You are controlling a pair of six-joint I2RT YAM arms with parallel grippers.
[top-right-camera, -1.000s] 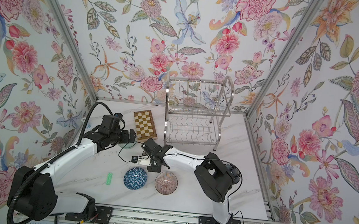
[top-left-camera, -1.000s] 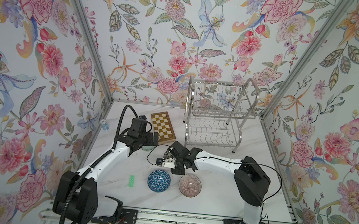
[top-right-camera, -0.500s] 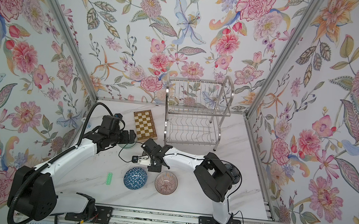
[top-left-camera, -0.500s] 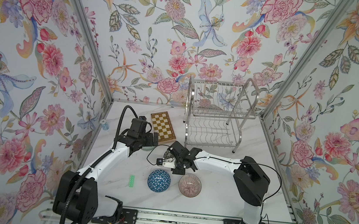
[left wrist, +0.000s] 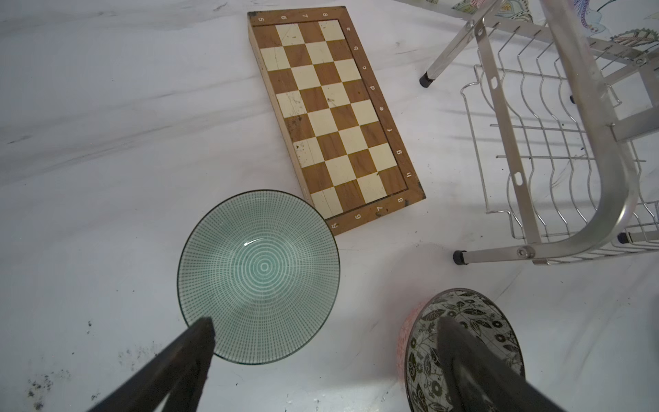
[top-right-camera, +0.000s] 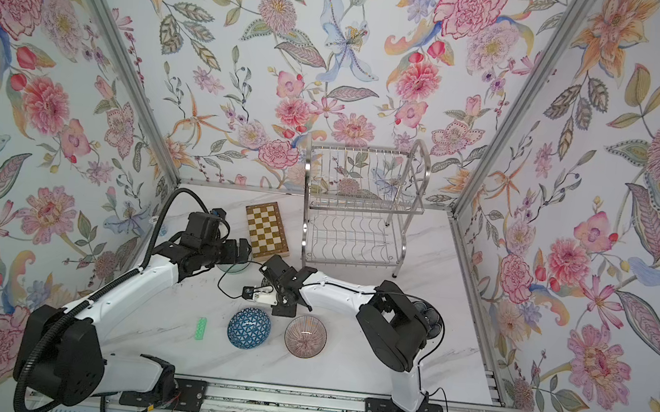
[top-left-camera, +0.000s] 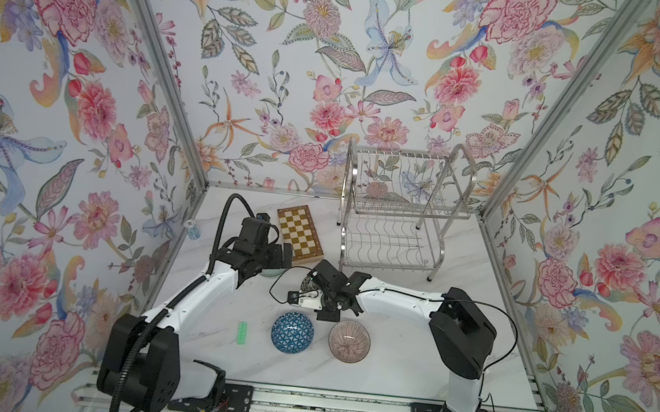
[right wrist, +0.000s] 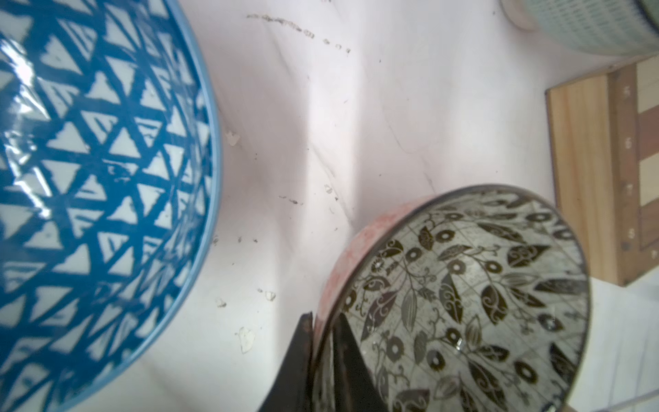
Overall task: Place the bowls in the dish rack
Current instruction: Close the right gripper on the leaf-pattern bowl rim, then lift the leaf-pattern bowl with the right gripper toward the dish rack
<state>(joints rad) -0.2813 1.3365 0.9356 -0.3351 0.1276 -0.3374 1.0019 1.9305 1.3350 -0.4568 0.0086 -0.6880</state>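
My right gripper (right wrist: 322, 317) is shut on the rim of the black-and-white floral bowl (right wrist: 463, 303), one finger inside and one on its pink outside. In both top views that bowl (top-left-camera: 306, 286) sits mid-table, mostly hidden by the right gripper (top-left-camera: 325, 294). My left gripper (left wrist: 324, 324) is open above the table, between the mint green bowl (left wrist: 258, 276) and the floral bowl (left wrist: 463, 342). The blue triangle-patterned bowl (top-left-camera: 292, 332) and the pinkish lined bowl (top-left-camera: 349, 340) stand side by side nearer the front. The dish rack (top-left-camera: 389, 242) stands at the back right.
A brown-and-white chessboard (top-left-camera: 300, 235) lies flat between the left gripper (top-left-camera: 273, 255) and the rack's left leg (left wrist: 613, 160), its corner touching or just overlapped by the mint bowl. A small green block (top-left-camera: 242, 332) lies left of the blue bowl. Flowered walls close in three sides.
The right jaws have closed onto the floral bowl's rim. Neither arm has visibly shifted, and the left jaws stay wide.
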